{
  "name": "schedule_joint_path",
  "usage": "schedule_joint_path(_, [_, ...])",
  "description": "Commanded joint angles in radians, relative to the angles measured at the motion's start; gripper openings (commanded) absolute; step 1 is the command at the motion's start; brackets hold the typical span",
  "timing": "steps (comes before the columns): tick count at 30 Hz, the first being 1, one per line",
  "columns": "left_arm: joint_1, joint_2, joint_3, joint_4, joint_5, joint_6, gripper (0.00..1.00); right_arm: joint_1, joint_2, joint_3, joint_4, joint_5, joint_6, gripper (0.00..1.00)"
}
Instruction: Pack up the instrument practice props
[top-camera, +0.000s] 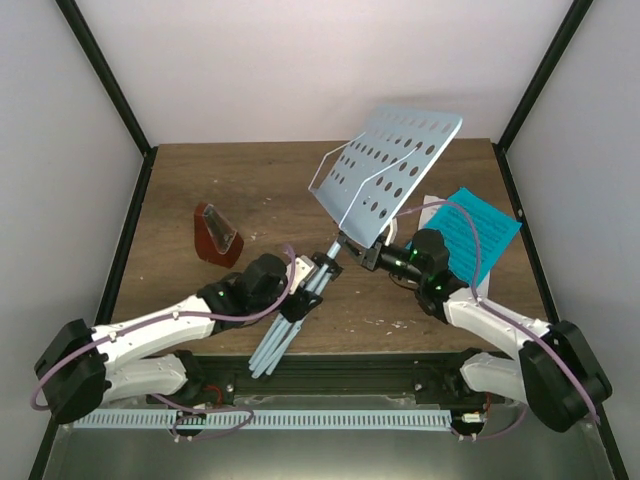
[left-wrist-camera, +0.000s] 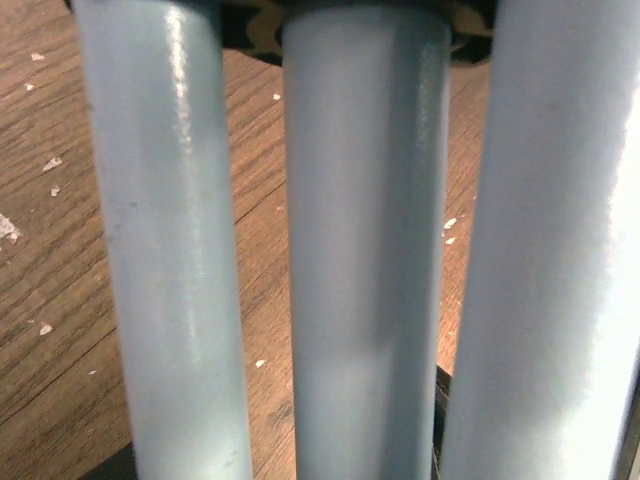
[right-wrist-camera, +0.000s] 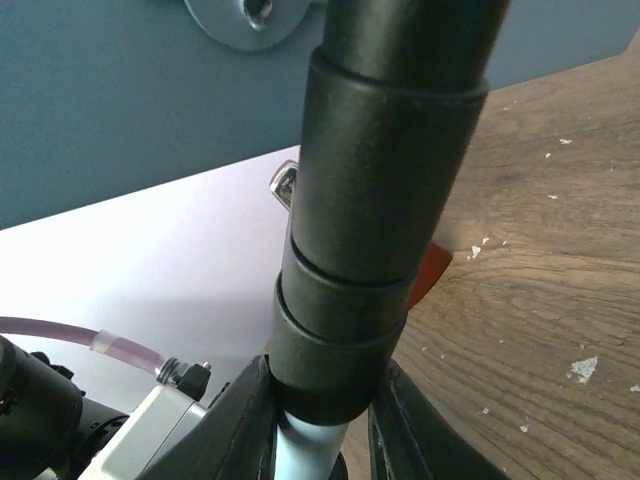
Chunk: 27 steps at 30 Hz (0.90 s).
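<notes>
The music stand (top-camera: 395, 165) lay tilted above the middle of the table (top-camera: 250, 180), its perforated desk raised toward the far right and its folded legs (left-wrist-camera: 360, 250) pointing at the near edge. The left gripper (top-camera: 308, 280) was clamped around those legs, while the right gripper (top-camera: 368, 252) pinched the black collar (right-wrist-camera: 385, 200) just under the desk, a finger (right-wrist-camera: 245, 420) on either side. The metronome (top-camera: 217, 236) stood on the left of the table and the sheet-music pages (top-camera: 485, 225) lay on the right, behind the right arm.
</notes>
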Motion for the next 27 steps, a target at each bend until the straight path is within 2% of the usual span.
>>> schedule_joint_path(1, [0.042, -0.038, 0.039, 0.244, -0.097, -0.039, 0.00, -0.075, 0.054, -0.028, 0.066, 0.317, -0.032, 0.24])
schedule_joint_path(4, [0.045, -0.014, 0.032, 0.269, -0.107, -0.048, 0.00, -0.074, 0.082, -0.044, 0.090, 0.298, -0.034, 0.36])
schedule_joint_path(7, [0.048, 0.012, 0.026, 0.290, -0.110, -0.054, 0.00, -0.075, 0.093, -0.051, 0.094, 0.293, -0.039, 0.58])
schedule_joint_path(9, [0.053, 0.029, 0.026, 0.294, -0.112, -0.060, 0.00, -0.075, 0.093, -0.062, 0.102, 0.287, -0.045, 0.65])
schedule_joint_path(14, [0.062, 0.060, 0.024, 0.304, -0.124, -0.068, 0.00, -0.075, 0.061, -0.085, 0.094, 0.307, -0.056, 0.75])
schedule_joint_path(19, [0.065, 0.131, 0.085, 0.212, -0.195, -0.031, 0.00, -0.074, -0.006, -0.112, 0.036, 0.353, -0.067, 0.82])
schedule_joint_path(27, [0.070, 0.212, 0.211, 0.095, -0.263, 0.095, 0.00, -0.075, -0.235, -0.131, -0.238, 0.527, -0.133, 0.90])
